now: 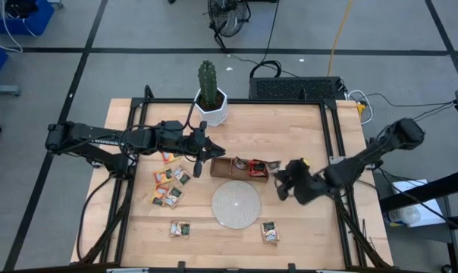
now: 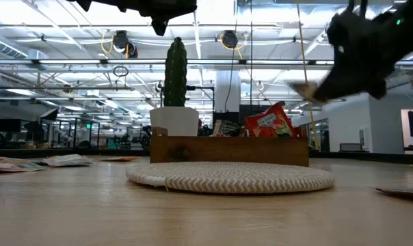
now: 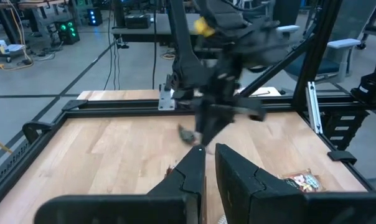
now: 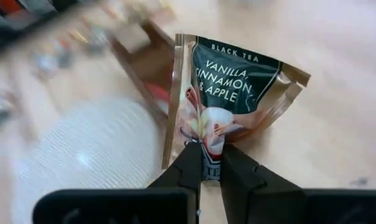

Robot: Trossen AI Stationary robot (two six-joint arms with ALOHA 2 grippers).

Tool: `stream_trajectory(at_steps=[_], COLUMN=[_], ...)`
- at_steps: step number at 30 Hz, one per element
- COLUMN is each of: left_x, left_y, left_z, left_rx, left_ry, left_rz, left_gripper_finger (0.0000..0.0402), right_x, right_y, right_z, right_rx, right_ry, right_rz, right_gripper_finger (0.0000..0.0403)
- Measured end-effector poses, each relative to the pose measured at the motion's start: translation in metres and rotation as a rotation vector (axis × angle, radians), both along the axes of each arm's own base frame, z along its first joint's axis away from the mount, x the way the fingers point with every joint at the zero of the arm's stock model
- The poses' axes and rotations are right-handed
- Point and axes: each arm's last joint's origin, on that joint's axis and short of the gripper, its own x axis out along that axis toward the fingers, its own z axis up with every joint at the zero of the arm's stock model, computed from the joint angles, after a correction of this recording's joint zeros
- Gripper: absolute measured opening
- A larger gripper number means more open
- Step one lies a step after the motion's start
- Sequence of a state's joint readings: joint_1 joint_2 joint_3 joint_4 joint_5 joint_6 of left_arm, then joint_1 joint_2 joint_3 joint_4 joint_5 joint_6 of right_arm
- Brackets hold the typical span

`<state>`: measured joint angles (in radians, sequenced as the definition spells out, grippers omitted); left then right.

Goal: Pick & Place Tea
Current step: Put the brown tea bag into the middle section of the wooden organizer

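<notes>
Table holds tray with some tea inside; several sachets left loose. Right pincer grips sachet beside tray; left pincer narrow, empty.

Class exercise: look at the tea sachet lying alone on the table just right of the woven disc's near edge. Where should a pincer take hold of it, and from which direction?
The tea sachet lies flat with open wood on every side, so come straight down from above and pinch across one free edge or corner, probably the side away from the woven disc. Flat, thin packets offer no taller part to grip.
</notes>
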<state>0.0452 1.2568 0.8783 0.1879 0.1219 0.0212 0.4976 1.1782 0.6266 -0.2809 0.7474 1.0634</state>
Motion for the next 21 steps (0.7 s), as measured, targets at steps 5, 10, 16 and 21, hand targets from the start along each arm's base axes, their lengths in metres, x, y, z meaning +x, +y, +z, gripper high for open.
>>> stream_trajectory(at_steps=[5,10,16,21], left_x=[0.000,0.000,0.000,0.000], left_y=[0.000,0.000,0.000,0.000], left_z=[0.000,0.000,0.000,0.000], left_rx=[0.000,0.000,0.000,-0.003], left_ry=[0.000,0.000,0.000,0.000], left_rz=[0.000,0.000,0.000,0.000], left_gripper_finger=[0.0042,0.0042,0.0042,0.0042], right_x=[0.028,0.057,0.075,0.084], right_y=[0.021,0.022,0.018,0.015], right_z=[-0.001,-0.006,-0.016,-0.027], right_rx=[-0.253,-0.408,-0.505,-0.542], right_ry=[-0.164,-0.223,-0.253,-0.253], right_rz=[0.045,0.084,0.077,0.083], right_gripper_finger=[0.0023,0.0023,0.0025,0.0023])
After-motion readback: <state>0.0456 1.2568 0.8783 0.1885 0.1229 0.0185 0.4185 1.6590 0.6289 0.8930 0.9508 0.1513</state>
